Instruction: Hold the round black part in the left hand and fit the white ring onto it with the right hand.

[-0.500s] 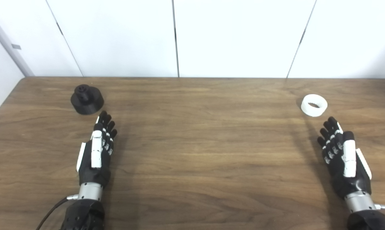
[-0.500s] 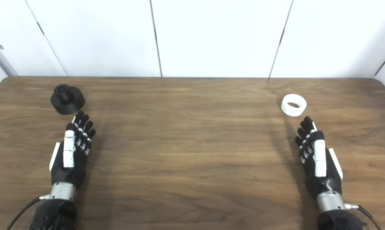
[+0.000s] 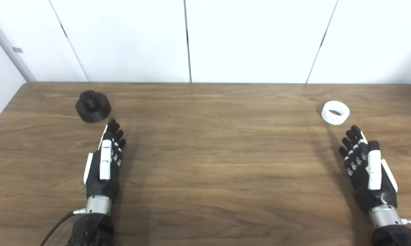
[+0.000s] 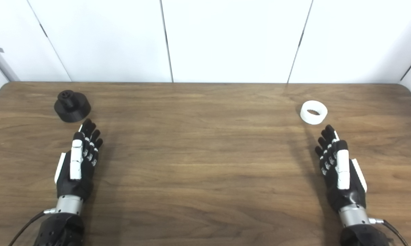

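The round black part (image 3: 93,106), a disc with a small raised hub, sits on the wooden table (image 3: 212,160) at the far left. My left hand (image 3: 104,160) lies open just in front of it and slightly right, fingertips a short gap from the part. The white ring (image 3: 335,112) lies flat at the far right of the table. Open and holding nothing, my right hand (image 3: 366,167) rests in front of the ring, its fingertips close to it but apart.
White wall panels (image 3: 256,41) stand right behind the table's back edge. A wide stretch of bare wood separates the two hands. The table's left edge (image 3: 4,109) runs near the black part.
Both hands have hardly moved; the left hand has shifted very slightly right. The part and the ring lie where they were.
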Controlling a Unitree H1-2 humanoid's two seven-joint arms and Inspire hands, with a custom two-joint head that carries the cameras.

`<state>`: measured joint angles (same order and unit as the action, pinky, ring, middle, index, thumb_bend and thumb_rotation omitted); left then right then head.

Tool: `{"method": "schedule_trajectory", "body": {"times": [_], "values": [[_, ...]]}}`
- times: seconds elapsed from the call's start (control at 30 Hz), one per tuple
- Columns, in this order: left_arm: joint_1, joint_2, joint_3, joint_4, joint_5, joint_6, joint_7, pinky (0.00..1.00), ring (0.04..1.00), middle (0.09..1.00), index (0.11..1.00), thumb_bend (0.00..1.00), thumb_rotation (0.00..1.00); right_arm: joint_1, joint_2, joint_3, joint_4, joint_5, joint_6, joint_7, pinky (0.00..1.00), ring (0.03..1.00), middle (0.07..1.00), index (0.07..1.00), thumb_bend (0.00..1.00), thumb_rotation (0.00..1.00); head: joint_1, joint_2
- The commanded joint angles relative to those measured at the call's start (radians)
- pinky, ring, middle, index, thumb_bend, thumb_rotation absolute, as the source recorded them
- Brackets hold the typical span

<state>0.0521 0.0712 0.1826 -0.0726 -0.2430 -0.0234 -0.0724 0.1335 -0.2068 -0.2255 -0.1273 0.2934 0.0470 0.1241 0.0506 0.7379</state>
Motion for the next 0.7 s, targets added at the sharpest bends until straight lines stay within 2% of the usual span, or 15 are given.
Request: {"method": "schedule_trajectory", "body": {"times": [0.0, 0.2, 0.47, 0.67], "values": [[-0.017, 0.004, 0.001, -0.017, 0.011, -0.046, 0.005, 1.00, 1.000, 1.000, 0.991, 0.54, 0.89, -0.019, -0.019, -0.009, -0.020, 0.007, -0.030, 0.013, 1.00, 1.000, 1.000, 1.000, 0.63, 1.00, 0.012, -0.002], [-0.008, -0.009, -0.019, -0.026, 0.035, -0.054, 0.012, 0.99, 1.000, 1.000, 0.993, 0.55, 0.92, -0.014, -0.037, -0.019, -0.013, 0.015, -0.031, 0.017, 1.00, 1.000, 1.000, 1.000, 0.62, 1.00, 0.104, -0.029], [0.005, -0.051, -0.039, -0.034, 0.052, -0.052, 0.044, 1.00, 0.996, 0.997, 0.987, 0.58, 0.85, -0.007, -0.053, -0.035, -0.015, 0.039, -0.028, 0.040, 1.00, 1.000, 1.000, 1.000, 0.61, 1.00, 0.221, -0.089], [0.012, -0.064, -0.050, -0.020, 0.058, -0.072, 0.044, 1.00, 0.991, 0.992, 0.984, 0.60, 0.85, 0.002, -0.059, -0.025, -0.045, 0.022, -0.017, 0.041, 1.00, 1.000, 1.000, 1.000, 0.68, 1.00, 0.255, -0.136]]}}
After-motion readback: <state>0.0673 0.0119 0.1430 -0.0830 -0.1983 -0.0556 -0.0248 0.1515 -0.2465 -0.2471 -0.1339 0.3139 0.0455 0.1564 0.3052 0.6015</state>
